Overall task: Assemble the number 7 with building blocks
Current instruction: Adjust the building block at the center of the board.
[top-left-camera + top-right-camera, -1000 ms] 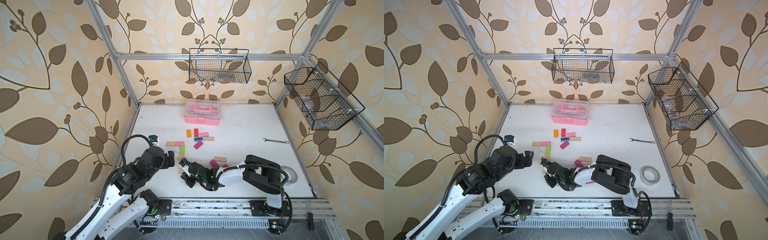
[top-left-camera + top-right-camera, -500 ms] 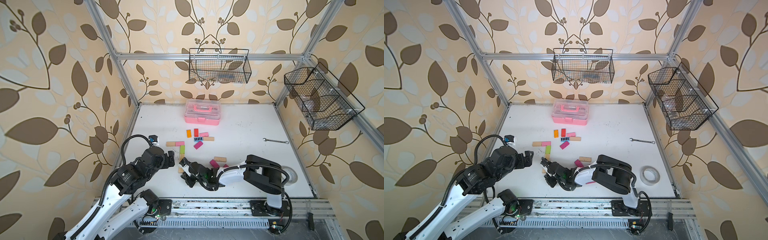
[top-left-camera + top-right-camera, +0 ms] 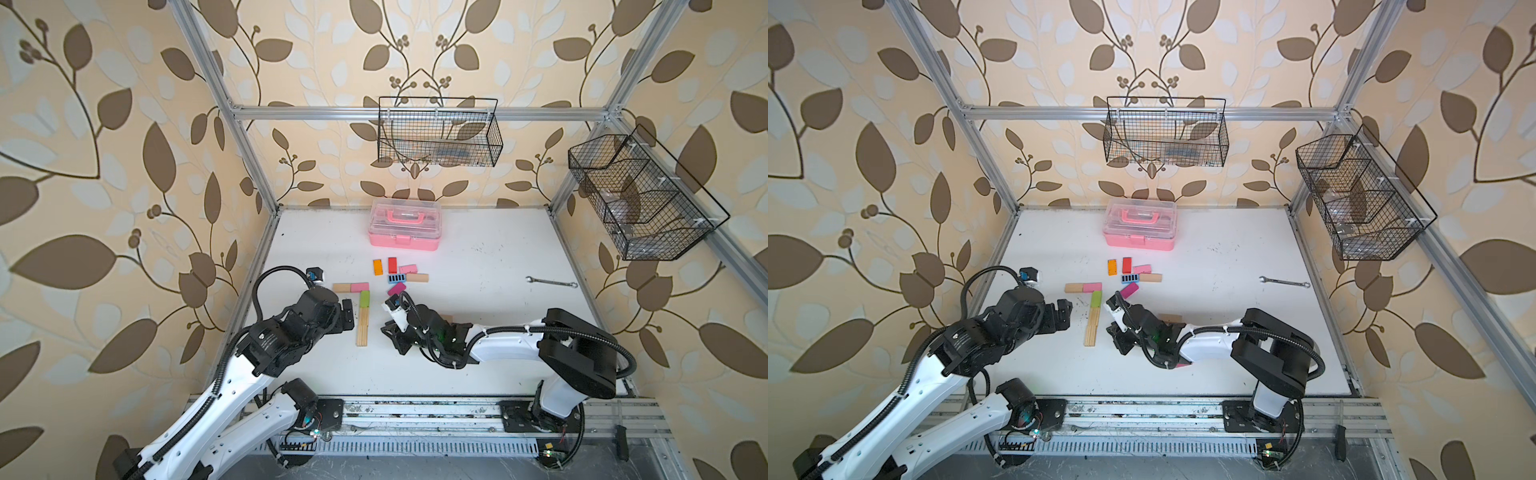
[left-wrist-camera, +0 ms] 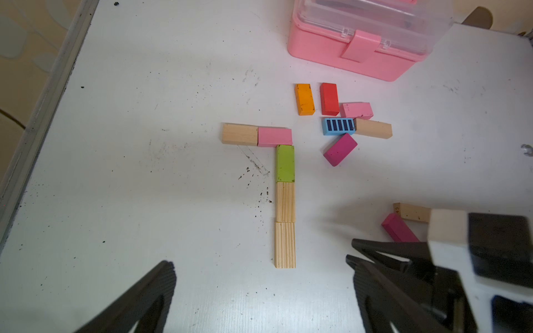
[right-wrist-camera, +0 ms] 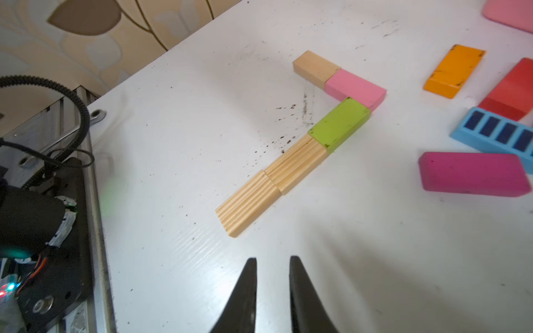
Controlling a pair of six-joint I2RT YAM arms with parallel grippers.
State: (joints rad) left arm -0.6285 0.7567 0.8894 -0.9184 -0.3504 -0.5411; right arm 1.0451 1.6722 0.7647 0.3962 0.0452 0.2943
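Checking a top view, you've got the number 7 point(image 3: 364, 299) flat on the bench point(image 3: 478, 257), just left of frame centre. A wood and a pink block form the bar, with green plus two ribbed wood blocks running down from its right end, all touching. Your left claw point(image 4: 261, 263) is spread wide and empty. Your right claw point(image 5: 272, 259) is nearly together with a thin gap, gripping nothing. Spare blocks point(image 4: 340, 127) lie near the pink case point(image 4: 317, 54).
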